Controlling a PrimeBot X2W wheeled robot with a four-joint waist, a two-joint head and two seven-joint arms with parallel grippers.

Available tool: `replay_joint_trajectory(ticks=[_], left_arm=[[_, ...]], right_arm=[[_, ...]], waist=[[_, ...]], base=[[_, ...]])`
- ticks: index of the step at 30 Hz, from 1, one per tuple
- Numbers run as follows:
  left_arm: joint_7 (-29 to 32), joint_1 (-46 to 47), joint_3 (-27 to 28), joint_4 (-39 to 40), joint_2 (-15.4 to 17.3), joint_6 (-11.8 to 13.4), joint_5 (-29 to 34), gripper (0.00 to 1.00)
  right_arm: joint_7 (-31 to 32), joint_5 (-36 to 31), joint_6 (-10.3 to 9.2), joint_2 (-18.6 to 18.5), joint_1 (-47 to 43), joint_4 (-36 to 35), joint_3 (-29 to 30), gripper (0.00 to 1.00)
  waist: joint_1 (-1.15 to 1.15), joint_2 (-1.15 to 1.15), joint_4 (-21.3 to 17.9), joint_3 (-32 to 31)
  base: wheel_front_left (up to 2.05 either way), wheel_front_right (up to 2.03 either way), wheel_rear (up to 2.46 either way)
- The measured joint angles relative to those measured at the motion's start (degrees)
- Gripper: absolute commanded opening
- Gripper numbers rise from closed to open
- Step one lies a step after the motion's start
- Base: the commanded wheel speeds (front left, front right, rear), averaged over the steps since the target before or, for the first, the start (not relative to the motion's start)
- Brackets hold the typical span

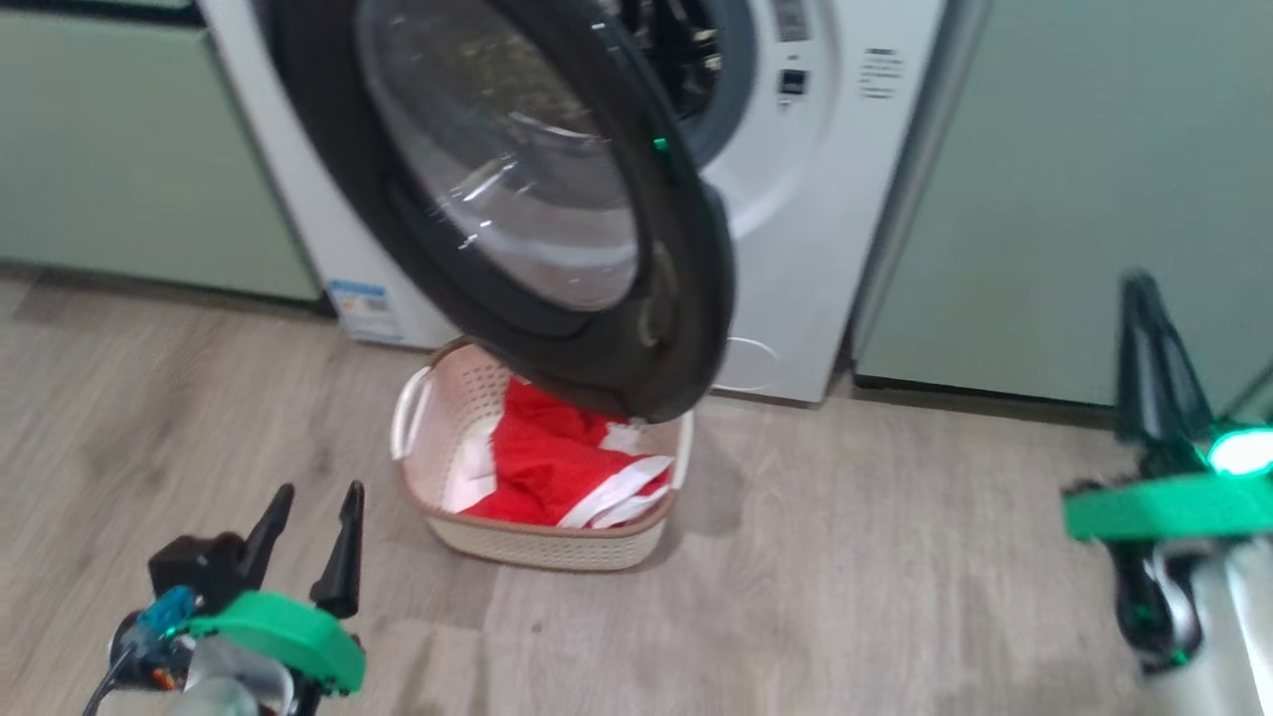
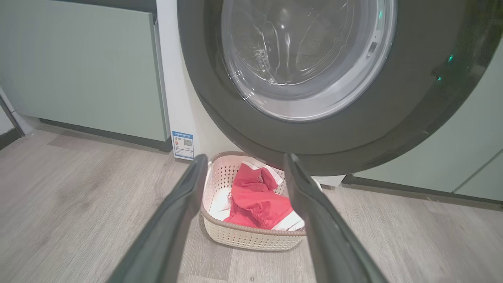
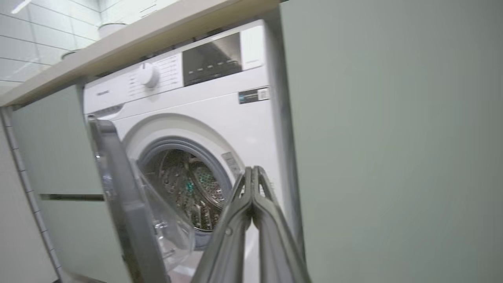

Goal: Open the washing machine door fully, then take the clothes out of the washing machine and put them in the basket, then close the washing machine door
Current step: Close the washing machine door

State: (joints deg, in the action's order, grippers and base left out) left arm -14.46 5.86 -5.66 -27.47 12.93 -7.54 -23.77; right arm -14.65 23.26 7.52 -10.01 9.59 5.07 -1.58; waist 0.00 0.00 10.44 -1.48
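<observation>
Clothes (image 1: pixel 552 462), red with white bands, lie in the basket (image 1: pixel 542 552) on the floor (image 1: pixel 845 557), under the open door (image 1: pixel 497 179) of the washer (image 1: pixel 796 249). Left claw (image 1: pixel 318 489) gapes wide, empty; right claw (image 3: pixel 251 169) is pinched together, empty.

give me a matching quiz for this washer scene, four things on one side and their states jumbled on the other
1 washing machine door
2 clothes
3 left gripper
4 right gripper

A fingers shut together
B lying in the basket
C fingers spread, empty
D swung open

Pairs: 1-D, 2-B, 3-C, 4-A
</observation>
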Motion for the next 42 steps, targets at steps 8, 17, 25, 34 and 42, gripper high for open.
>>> replay_joint_trajectory(ticks=[8,17,25,34,42], left_arm=[[0.0,1.76,-1.68,-1.3,-1.57,0.0,0.07,1.0],[0.0,4.06,-4.55,-1.59,-2.7,0.0,0.07,1.0],[0.0,5.24,-5.3,-1.93,-3.83,0.0,-0.1,1.0],[0.0,5.51,-5.16,-1.87,-4.22,0.0,-0.02,1.0],[0.0,9.33,-5.04,-0.93,-5.95,0.0,-0.07,1.0]], right_arm=[[-0.01,1.54,0.0,-3.11,10.92,3.08,-16.23,0.0],[0.01,6.02,0.01,-3.01,17.92,17.97,-29.48,0.0],[0.01,8.18,0.03,-2.1,22.14,27.83,-27.74,0.0],[0.01,8.6,0.02,-0.73,23.87,31.92,-21.38,0.0],[0.01,10.95,0.02,-3.46,34.31,37.47,-21.35,0.0]], waist=[[0.0,0.0,6.44,1.17],[0.0,0.0,12.51,3.15],[0.0,0.0,14.9,5.78],[0.0,0.0,14.58,8.06],[0.0,0.0,14.01,12.78]], base=[[0.0,0.0,0.0],[0.0,0.0,0.0],[0.0,0.0,0.0],[0.0,0.0,0.0],[0.0,0.0,0.0]])
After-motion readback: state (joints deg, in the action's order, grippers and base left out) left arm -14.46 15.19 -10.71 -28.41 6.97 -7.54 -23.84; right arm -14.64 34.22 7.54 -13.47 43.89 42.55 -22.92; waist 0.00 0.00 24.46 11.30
